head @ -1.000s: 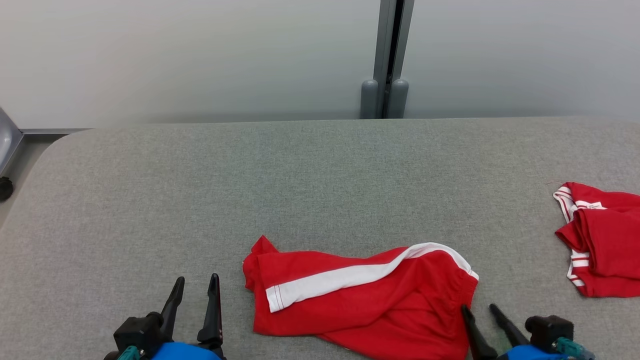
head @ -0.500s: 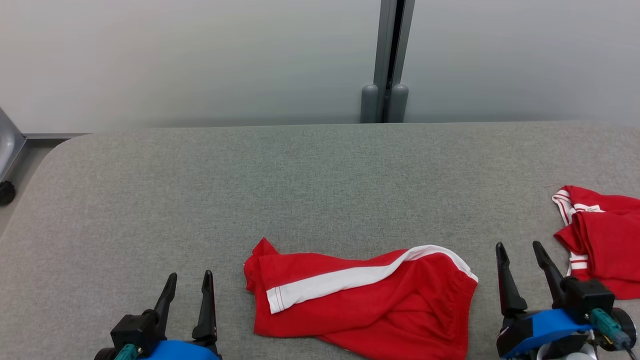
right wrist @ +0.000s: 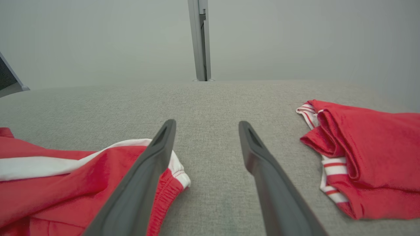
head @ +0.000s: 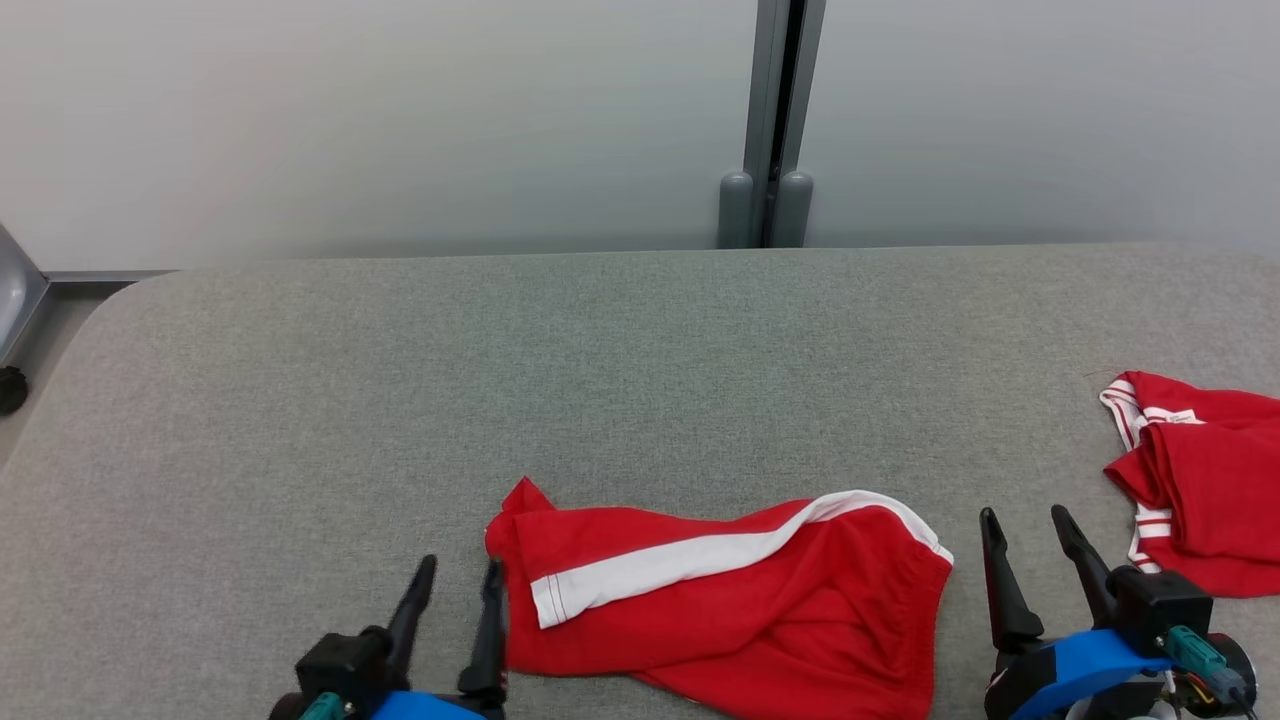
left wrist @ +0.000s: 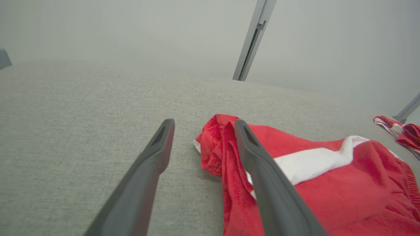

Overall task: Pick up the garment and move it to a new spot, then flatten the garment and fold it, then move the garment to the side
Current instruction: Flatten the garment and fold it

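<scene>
A crumpled pair of red shorts [head: 730, 610] with a white side stripe lies near the front edge of the grey padded table [head: 600, 360]; the shorts [left wrist: 328, 183] also show in the left wrist view and the shorts [right wrist: 65, 183] in the right wrist view. My left gripper [head: 460, 580] stands open right at the shorts' left edge, its right finger [left wrist: 262, 170] over the red cloth. My right gripper [head: 1025, 525] is open just right of the waistband, holding nothing.
A second red garment with white-striped trim [head: 1200, 480] lies bunched at the table's right edge, close to my right gripper; it shows again as the garment [right wrist: 367, 154]. A grey post [head: 770, 120] stands against the wall behind the table.
My left gripper has shifted right, up against the shorts' left edge. My right gripper rose from the shorts' lower right corner to beside the waistband and then dropped back slightly.
</scene>
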